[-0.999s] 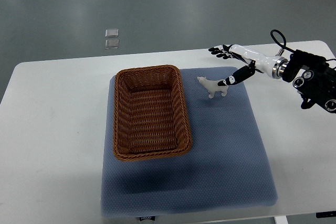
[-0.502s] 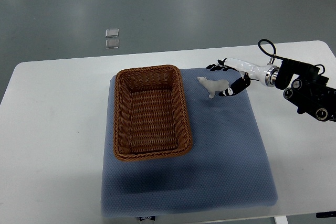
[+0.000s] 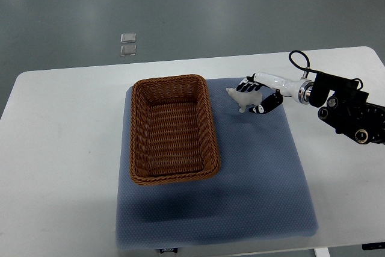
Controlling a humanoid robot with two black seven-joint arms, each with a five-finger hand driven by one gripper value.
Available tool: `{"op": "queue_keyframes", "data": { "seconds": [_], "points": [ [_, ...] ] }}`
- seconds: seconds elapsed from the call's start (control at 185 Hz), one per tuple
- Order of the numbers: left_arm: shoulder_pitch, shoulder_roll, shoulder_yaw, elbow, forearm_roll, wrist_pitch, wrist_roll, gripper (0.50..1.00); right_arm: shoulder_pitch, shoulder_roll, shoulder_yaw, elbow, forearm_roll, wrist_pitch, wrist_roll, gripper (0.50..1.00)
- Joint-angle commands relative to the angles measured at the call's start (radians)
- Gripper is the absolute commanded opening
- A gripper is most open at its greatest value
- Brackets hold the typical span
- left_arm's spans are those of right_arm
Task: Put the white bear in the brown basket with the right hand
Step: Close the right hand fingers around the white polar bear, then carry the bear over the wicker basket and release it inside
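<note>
- The white bear (image 3: pixel 242 97) is seen standing on the blue mat (image 3: pixel 252 179), just right of the brown basket (image 3: pixel 173 129), in the upper middle of the frame.
- It is judged light, stiff and smooth; a grip across the body is suggested.
- The right hand (image 3: pixel 257 94) is cupped around the bear's rear, fingers partly curled; a firm pinch cannot be confirmed.
- Since a second ago, the hand has been brought down onto the bear.

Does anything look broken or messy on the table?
Nothing stands out. The brown woven wicker basket sits upright and empty on the blue-grey fabric mat, which lies flat on the white table. The small white toy bear stands beside the basket, with the right hand wrapped around it.
</note>
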Motion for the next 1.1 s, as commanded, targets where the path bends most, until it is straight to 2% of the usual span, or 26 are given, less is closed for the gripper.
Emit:
{"op": "queue_keyframes", "data": {
  "seconds": [0.0, 0.092, 0.13, 0.47, 0.778, 0.972, 1.096],
  "points": [
    [0.000, 0.000, 0.000, 0.000, 0.001, 0.000, 0.000, 1.000, 0.003, 0.000, -0.014, 0.000, -0.006, -0.013, -0.002, 0.648],
    [0.000, 0.000, -0.002, 0.000, 0.001, 0.000, 0.000, 1.000, 0.003, 0.000, -0.015, 0.000, -0.017, -0.021, -0.025, 0.562],
    [0.000, 0.000, 0.000, 0.000, 0.001, 0.000, 0.000, 1.000, 0.003, 0.000, -0.015, 0.000, -0.019, -0.026, -0.033, 0.501],
    [0.000, 0.000, 0.000, 0.000, 0.001, 0.000, 0.000, 1.000, 0.035, -0.005, -0.012, 0.012, -0.014, -0.061, -0.025, 0.500],
    [0.000, 0.000, 0.000, 0.000, 0.001, 0.000, 0.000, 1.000, 0.144, -0.041, -0.006, 0.156, -0.005, -0.050, -0.014, 0.500],
    [0.000, 0.000, 0.000, 0.000, 0.001, 0.000, 0.000, 1.000, 0.201, 0.001, -0.034, 0.196, -0.006, -0.016, 0.004, 0.500],
    [0.000, 0.000, 0.000, 0.000, -0.001, 0.000, 0.000, 1.000, 0.221, 0.074, -0.080, 0.198, -0.013, -0.001, 0.024, 0.500]
  ]
}}
